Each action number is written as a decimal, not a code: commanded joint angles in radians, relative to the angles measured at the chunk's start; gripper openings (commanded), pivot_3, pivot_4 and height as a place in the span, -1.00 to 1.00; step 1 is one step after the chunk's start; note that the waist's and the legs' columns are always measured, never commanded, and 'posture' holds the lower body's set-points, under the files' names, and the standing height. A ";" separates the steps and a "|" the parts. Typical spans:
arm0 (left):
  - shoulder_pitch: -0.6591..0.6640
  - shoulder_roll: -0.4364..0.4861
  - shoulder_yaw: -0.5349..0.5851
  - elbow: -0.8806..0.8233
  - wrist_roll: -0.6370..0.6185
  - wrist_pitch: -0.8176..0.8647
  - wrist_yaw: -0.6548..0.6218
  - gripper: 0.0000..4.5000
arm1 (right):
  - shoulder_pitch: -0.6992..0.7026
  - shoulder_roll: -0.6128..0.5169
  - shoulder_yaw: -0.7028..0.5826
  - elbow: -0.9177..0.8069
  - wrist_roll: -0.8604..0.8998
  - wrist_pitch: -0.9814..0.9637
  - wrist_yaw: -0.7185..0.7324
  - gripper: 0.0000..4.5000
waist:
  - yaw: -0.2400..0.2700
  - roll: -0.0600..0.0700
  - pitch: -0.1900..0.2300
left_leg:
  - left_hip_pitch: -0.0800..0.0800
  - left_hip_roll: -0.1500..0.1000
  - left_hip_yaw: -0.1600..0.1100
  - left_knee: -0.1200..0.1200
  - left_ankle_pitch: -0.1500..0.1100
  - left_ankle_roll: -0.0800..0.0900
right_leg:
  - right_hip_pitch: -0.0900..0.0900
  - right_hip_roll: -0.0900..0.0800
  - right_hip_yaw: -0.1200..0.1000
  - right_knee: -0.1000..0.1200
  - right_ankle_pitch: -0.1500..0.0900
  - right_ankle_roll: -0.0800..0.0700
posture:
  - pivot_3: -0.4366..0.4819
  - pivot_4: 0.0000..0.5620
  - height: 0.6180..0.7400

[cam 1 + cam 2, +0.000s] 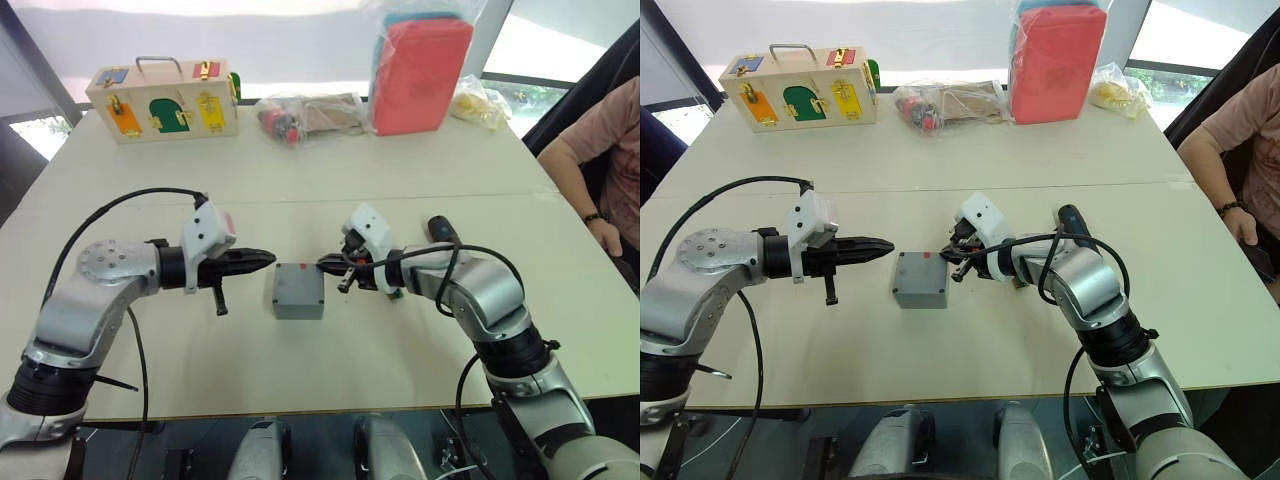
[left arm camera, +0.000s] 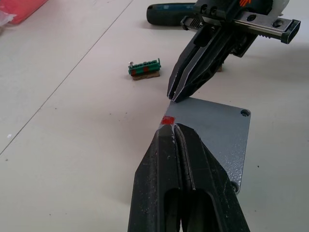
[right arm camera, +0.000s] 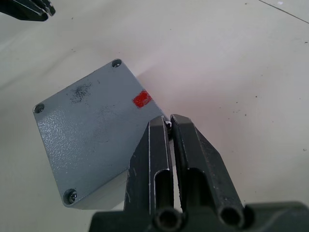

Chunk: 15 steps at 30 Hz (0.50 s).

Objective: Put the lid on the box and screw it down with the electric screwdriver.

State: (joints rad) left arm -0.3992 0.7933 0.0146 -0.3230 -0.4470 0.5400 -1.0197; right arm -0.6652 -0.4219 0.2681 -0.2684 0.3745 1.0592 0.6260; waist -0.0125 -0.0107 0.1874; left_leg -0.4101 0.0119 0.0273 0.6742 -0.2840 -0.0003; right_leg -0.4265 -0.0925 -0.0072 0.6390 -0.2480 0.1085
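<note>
Pale tabletop (image 1: 400, 180) carried the work, with windows behind it. At its centre sat the box (image 1: 299, 291), the lid (image 3: 87, 130) already seated on top, a red mark near one corner and screws visible in its corner holes. The left pincer (image 1: 262, 260) lay at the box's 9 o'clock, its fingers pressed together, tip just beside the lid's edge. The right pincer (image 1: 328, 264) lay at 3 o'clock, fingers likewise together, tip at the lid corner by the red mark. The electric screwdriver (image 2: 171, 13) rested on the tabletop behind the right arm, near a small green terminal block (image 2: 144, 68). Along the far edge, from 11 to 1 o'clock, stood a wooden box with coloured doors (image 1: 163, 102), a plastic bag of parts (image 1: 305, 115) and a red case (image 1: 422, 72). A person's forearm (image 1: 590, 190) rested at 2 o'clock.
</note>
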 commanded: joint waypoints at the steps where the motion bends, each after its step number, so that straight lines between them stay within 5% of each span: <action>1: 0.001 0.011 0.016 -0.038 -0.011 0.000 0.006 -1.00 | 0.013 -0.009 0.003 -0.017 0.005 -0.006 0.009 -0.72 | 0.000 0.000 0.000 | 0.000 0.000 0.000 0.000 0.000 0.000 | 0.000 0.000 0.000 0.000 0.000 0.000 | -0.05 -0.47 0.83; 10: -0.002 0.006 0.011 -0.050 -0.024 0.016 0.004 -1.00 | -0.016 -0.059 -0.043 -0.071 0.017 0.015 0.020 0.89 | 0.001 0.000 0.000 | 0.000 0.000 0.000 0.000 0.000 0.000 | 0.000 0.000 0.000 0.000 0.000 0.000 | -0.05 -0.47 0.83; 15: -0.031 0.000 0.010 -0.053 -0.046 0.026 -0.008 -1.00 | -0.073 -0.194 -0.110 -0.121 0.039 0.145 0.030 0.97 | 0.002 0.000 0.000 | 0.000 0.000 0.000 0.001 0.000 0.000 | 0.000 0.000 0.000 0.000 0.000 0.000 | -0.05 -0.47 0.83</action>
State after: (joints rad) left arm -0.4035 0.7925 0.0136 -0.3374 -0.4706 0.5643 -1.0223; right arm -0.6969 -0.5743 0.2125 -0.3367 0.4005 1.1623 0.6507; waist -0.0104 -0.0107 0.1876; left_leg -0.4104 0.0120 0.0272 0.6750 -0.2841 -0.0002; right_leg -0.4265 -0.0927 -0.0072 0.6390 -0.2480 0.1085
